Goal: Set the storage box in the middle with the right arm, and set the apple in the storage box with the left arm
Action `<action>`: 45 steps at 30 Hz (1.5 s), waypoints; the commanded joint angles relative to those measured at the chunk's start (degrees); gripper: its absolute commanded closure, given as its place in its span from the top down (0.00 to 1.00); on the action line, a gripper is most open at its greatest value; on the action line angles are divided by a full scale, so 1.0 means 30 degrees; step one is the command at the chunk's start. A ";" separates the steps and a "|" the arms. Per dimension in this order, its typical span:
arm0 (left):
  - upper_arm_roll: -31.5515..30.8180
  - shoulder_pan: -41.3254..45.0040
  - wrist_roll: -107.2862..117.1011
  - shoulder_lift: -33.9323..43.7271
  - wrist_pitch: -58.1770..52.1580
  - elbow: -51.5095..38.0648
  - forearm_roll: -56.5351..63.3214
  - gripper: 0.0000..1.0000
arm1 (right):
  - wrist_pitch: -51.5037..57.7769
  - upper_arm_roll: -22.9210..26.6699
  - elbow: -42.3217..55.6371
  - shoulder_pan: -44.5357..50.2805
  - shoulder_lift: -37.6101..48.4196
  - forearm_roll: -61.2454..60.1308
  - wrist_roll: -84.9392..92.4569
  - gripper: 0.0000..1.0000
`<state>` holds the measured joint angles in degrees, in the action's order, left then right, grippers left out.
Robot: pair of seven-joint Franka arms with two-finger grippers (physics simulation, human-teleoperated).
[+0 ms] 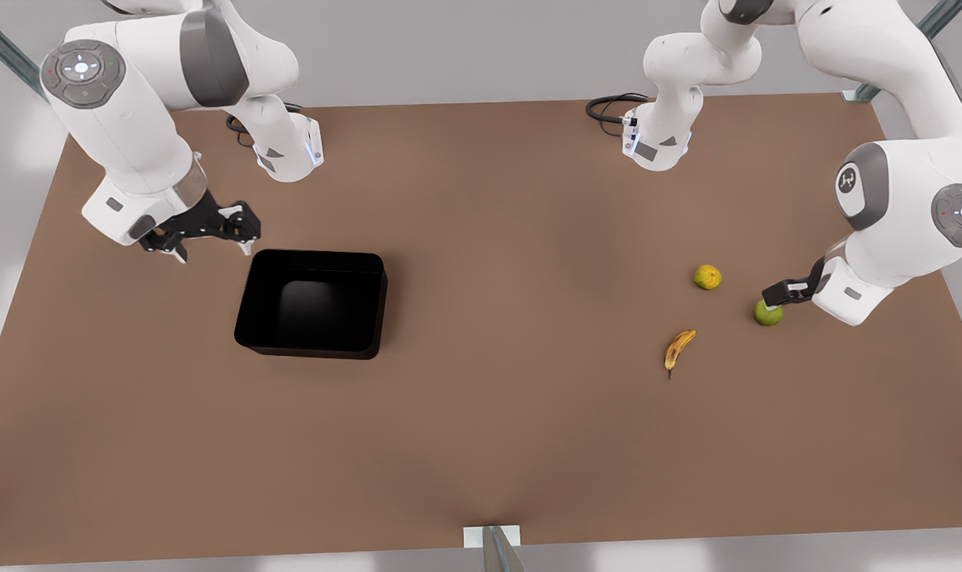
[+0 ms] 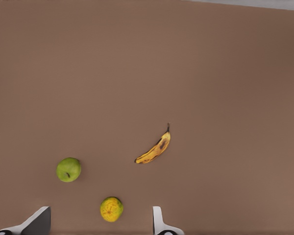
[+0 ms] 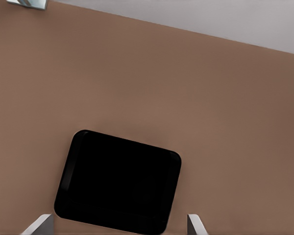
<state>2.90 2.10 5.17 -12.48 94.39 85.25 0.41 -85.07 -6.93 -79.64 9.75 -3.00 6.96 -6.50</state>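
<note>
front view shows the storage box [image 1: 312, 302] off-centre and empty, the apple [image 1: 768, 313] on the table [image 1: 488, 445]: nothing is done yet. right gripper [image 1: 210, 238] beside the box and left gripper [image 1: 776, 297], still high above the table, both have spread fingers.

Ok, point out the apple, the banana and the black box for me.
apple [image 1: 768, 314]: front view, middle of its green skin.
banana [image 1: 678, 348]: front view, middle of its curved body.
black box [image 1: 318, 259]: front view, far rim.

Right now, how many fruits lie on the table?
3, all at the front view's right: the apple, the yellow-orange fruit behind it, the banana nearer the middle.
</note>
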 commanded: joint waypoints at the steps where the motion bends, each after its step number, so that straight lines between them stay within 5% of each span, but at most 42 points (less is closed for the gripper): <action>1: 0.0001 0.0003 0.0005 0.0001 0.0000 0.0000 0.0010 1.00 | -0.0001 -0.0003 -0.0023 -0.0114 0.0003 -0.0005 0.0000 1.00; 3: 0.0001 0.0003 -0.0024 -0.0115 -0.0059 0.0029 0.0039 1.00 | -0.0030 -0.0003 -0.0257 -0.0084 0.0032 -0.0005 -0.0029 1.00; 9: 0.0030 -0.0846 -0.0756 -0.0467 0.1903 0.2196 0.0068 1.00 | -0.5947 -0.0061 -0.7582 0.3255 0.0823 -0.0298 -0.5039 1.00; 17: 0.0089 -0.4157 -0.3335 -0.1962 0.5625 0.5212 0.0010 1.00 | -0.8058 -0.1556 -0.7846 0.5599 -0.0847 -0.1001 -0.8496 1.00; 22: 0.0060 -0.5474 -0.3569 -0.1171 0.9459 1.1395 -0.0079 1.00 | -0.9288 -0.1526 -0.9135 0.5511 -0.2195 -0.1001 -0.8496 1.00; 45: -0.0643 -0.6413 -0.8109 -0.4217 1.4941 1.1250 0.0566 1.00 | -1.5822 -0.0559 -1.3208 0.3812 -0.6061 -0.1001 -0.7705 1.00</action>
<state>1.00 -17.29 -19.50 -25.21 139.25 118.92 2.16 -132.62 -8.61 -119.19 21.44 -21.67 3.95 -29.62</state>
